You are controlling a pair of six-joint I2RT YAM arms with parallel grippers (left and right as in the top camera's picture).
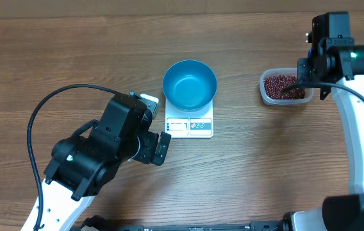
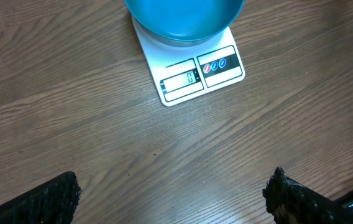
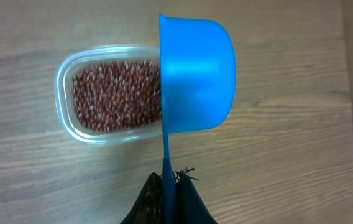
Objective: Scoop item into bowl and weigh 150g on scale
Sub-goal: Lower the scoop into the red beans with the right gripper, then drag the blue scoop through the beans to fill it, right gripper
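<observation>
Upright, bowl (image 1: 190, 83) on scale (image 1: 202, 131) — display (image 1: 178, 126) end frontward.

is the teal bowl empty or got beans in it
Empty: the bowl shows a bare blue inside on the scale; beans sit in the tub.

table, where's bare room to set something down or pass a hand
Bare wood between the scale and the bean tub, and the broad stretch in front of the scale. Crowded: left of the scale, by the open left gripper; over the tub, where the right gripper holds the scoop.
</observation>
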